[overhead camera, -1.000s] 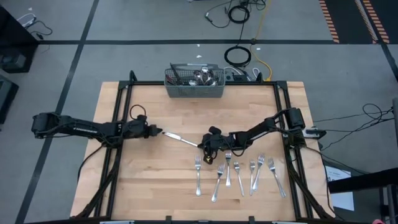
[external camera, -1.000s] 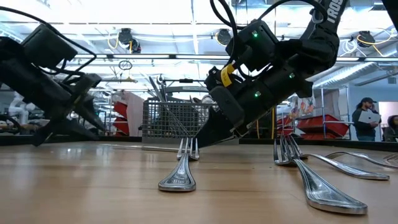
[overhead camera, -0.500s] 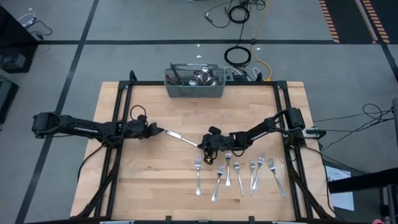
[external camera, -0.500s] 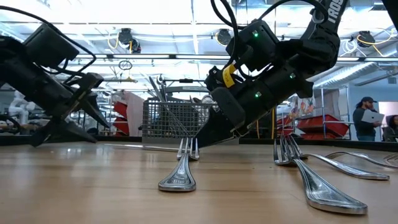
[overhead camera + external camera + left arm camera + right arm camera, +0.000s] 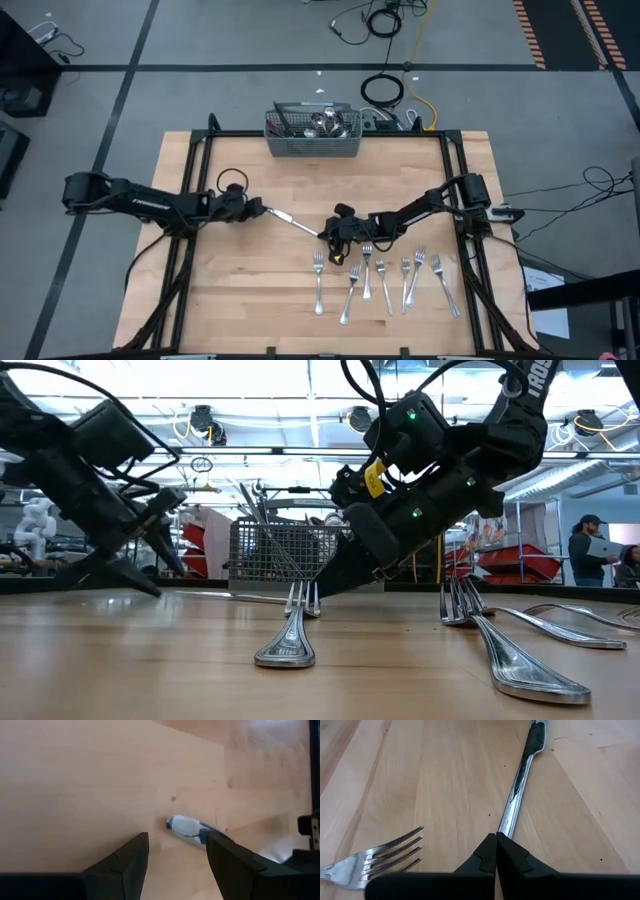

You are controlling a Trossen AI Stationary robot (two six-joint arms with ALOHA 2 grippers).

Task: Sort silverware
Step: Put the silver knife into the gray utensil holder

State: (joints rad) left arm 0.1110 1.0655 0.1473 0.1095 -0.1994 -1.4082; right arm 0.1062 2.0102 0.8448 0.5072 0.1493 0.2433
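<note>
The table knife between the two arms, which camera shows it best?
The right wrist view: the table knife runs nearly full length from the shut right gripper. The high view shows it thin, the left wrist view one end, the low view barely.

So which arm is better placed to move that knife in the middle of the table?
The right. The right gripper is shut on the knife at one end, while the left gripper stands open at the other end, gripping nothing.
</note>
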